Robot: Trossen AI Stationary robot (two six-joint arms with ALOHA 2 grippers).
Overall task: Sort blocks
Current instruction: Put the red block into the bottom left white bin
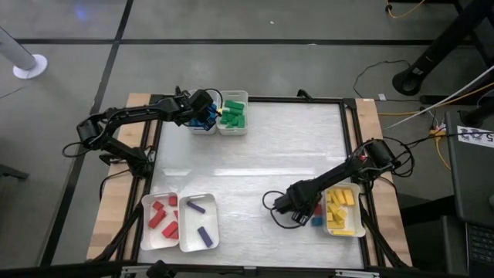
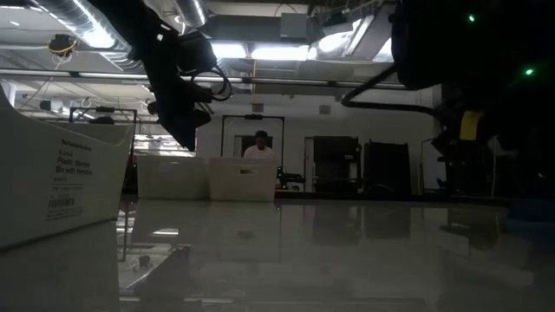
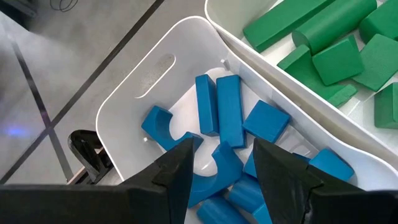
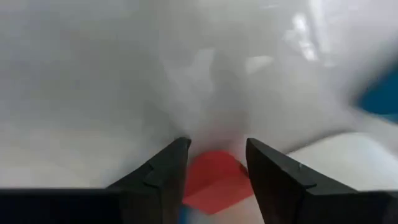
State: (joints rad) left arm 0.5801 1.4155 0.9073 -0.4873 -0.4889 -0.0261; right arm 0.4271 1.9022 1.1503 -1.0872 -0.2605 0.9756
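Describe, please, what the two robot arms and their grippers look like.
Both arms are dark, jointed and slim, with black cables looping beside them. The left gripper has two matte black, wedge-shaped fingers; the right gripper has the same dark angular pair. No markings are visible on either.

White counter with dark frame, wood strips down both side edges. Five white trays on it: two touching at far left, two touching at near left, one at near right edge. Grey floor with dark seams around the counter. White round post base on the floor far left. Yellow and white cables trail on the right. In the room behind: a person seated past white bins, ceiling light strips.
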